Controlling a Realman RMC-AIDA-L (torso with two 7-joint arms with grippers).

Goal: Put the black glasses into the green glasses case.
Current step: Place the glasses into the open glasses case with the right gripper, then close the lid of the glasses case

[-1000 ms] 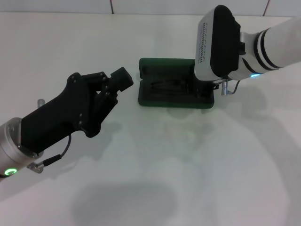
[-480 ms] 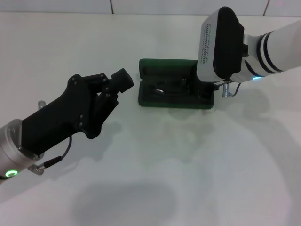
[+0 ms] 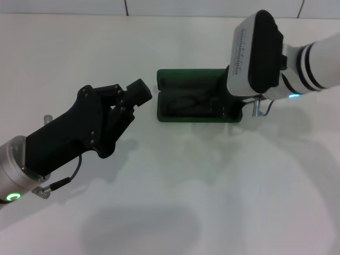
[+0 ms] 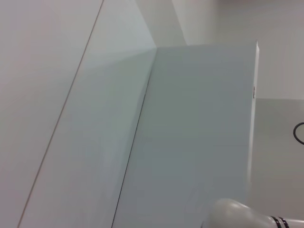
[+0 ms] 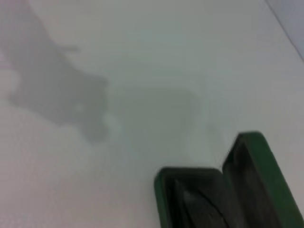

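While the black glasses (image 3: 187, 102) apparently lie inside the open green glasses case (image 3: 197, 102), they look light and fragile; grip the bridge. Right pincer's state: cannot tell.

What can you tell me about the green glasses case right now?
The green glasses case is a dark green, hard-looking rectangular hinged case with rounded corners, lying open on the white table. Its lid stands up at the far side. The black glasses lie in its dark interior. The right arm covers its right end.
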